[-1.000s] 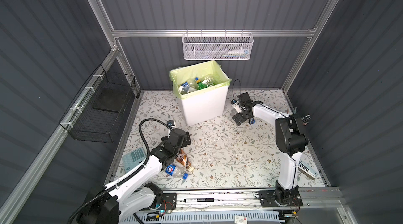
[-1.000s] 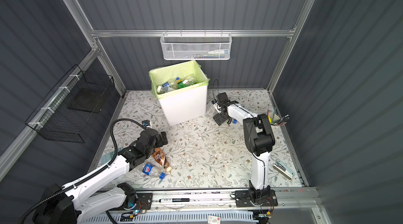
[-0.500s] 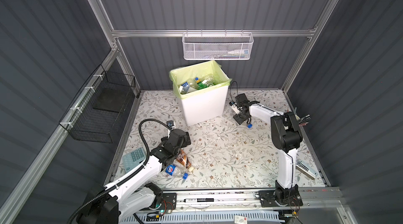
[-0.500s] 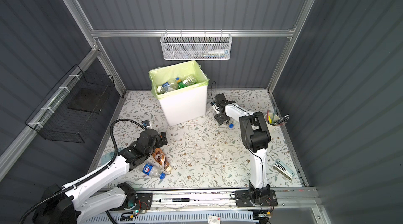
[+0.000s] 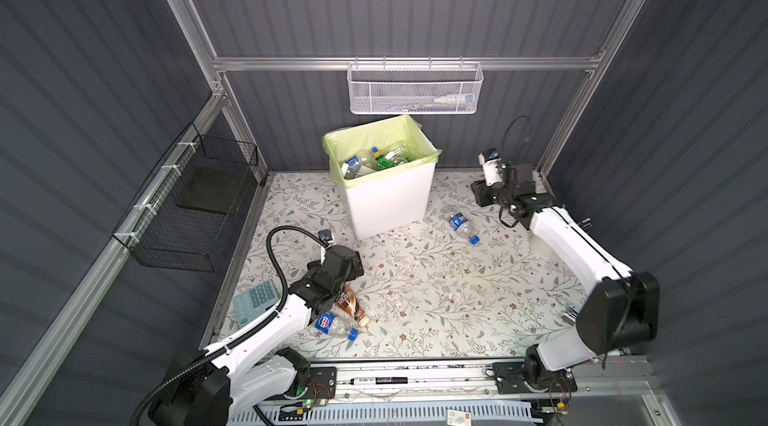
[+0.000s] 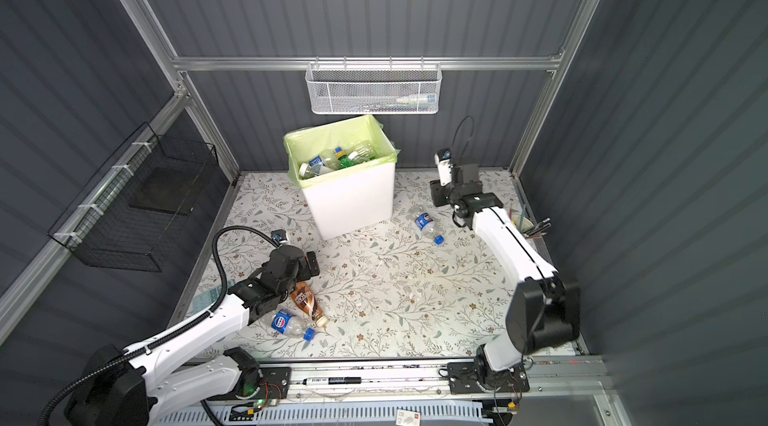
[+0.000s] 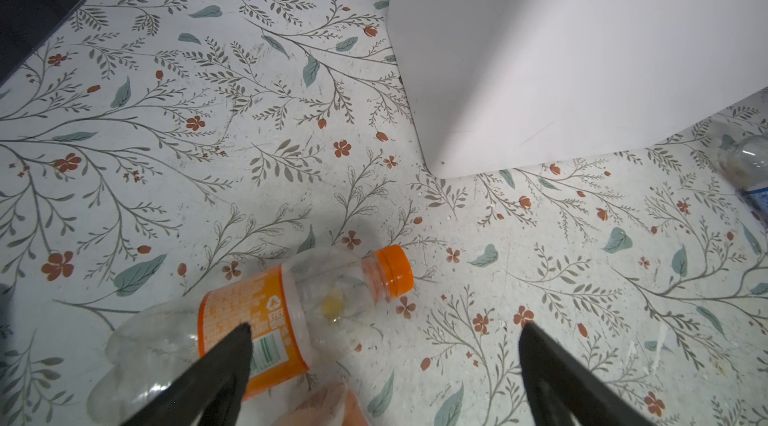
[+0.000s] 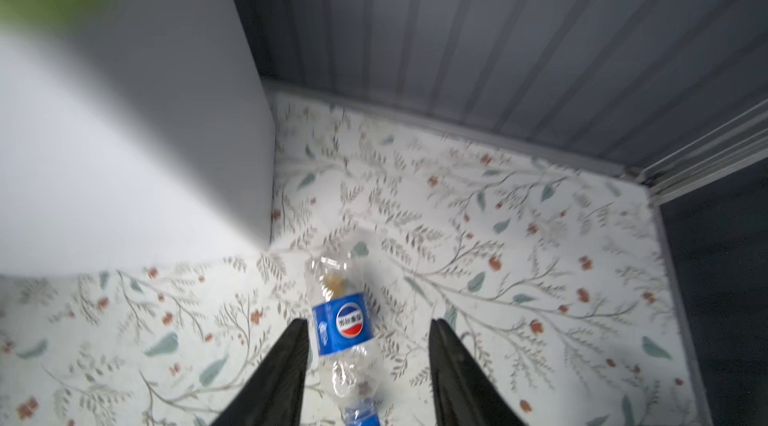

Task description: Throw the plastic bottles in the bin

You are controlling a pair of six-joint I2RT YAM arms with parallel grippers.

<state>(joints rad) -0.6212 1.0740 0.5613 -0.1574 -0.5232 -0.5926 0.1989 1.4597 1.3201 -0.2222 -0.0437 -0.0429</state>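
Looking down into a grey-walled cell, a floral desk (image 5: 436, 291) fills the floor; clock directions here follow both top views, with 12 o'clock at the back wall. The bin (image 5: 386, 204), white with a yellow-green liner, stands at 12 o'clock and already holds several plastic bottles (image 5: 374, 160). The right arm reaches to about 1 o'clock, near the bin. The right tool (image 8: 369, 323) hangs above the desk with its jaws half-parted, grasping nothing. A blue-label bottle (image 5: 458, 222) lies flat on the desk between the bin and that tool, at about 7 o'clock from the tool and apart from it. Its long axis runs from 11 to 5 o'clock, with the blue cap (image 5: 475, 240) at the 5 o'clock end. This arm is by far the nearer, and a grasp would likely mean dropping toward 7 o'clock with the jaws set across the label. The left arm works at 7 o'clock. The left tool (image 7: 384, 326) is spread wide and released, low over an orange-cap bottle (image 7: 266, 303) that lies on its side, with one finger above its label. A brown bottle (image 5: 351, 305) and a second blue-label bottle (image 5: 332, 325) lie close together beside that arm.
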